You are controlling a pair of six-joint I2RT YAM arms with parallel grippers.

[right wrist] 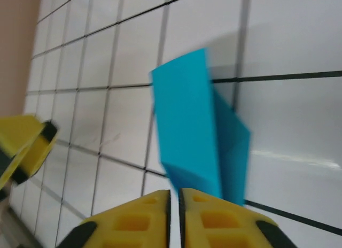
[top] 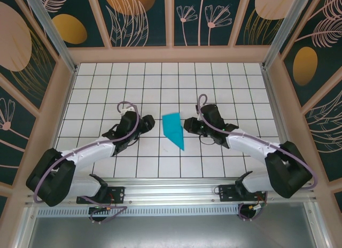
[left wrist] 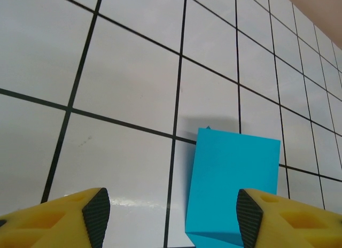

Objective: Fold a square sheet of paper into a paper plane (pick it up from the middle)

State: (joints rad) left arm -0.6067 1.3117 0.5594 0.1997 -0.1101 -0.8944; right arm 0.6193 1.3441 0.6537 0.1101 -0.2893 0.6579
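From above, the teal paper (top: 173, 129) lies about midway between the table's (top: 107, 168) left and right edges, a little nearer the near edge than the far one. It is folded into a narrow wedge. Its long axis runs far to near with a slight lean, the broad end faces the far edge, and the sharp point aims at the near edge and a touch to the right. The left gripper (top: 150, 121) sits just beside its left flank and the right gripper (top: 186, 124) just beside its right flank.

The left wrist camera shows the left gripper (left wrist: 172, 218) spread wide, with bare tiles between its black pads (left wrist: 97, 218). The paper (left wrist: 232, 186) lies ahead and to the right, its squared end away from the camera and partly behind the right-hand finger.

In the right wrist view the right gripper (right wrist: 174, 205) is pinched together, its yellow fingers all but touching with nothing visible between them. The paper (right wrist: 187, 130) stands just beyond the tips, one flap lifted along a lengthwise crease. The picture is blurred, so it may be touching them. A yellow finger (right wrist: 24, 146) of the left gripper sits at the left border.
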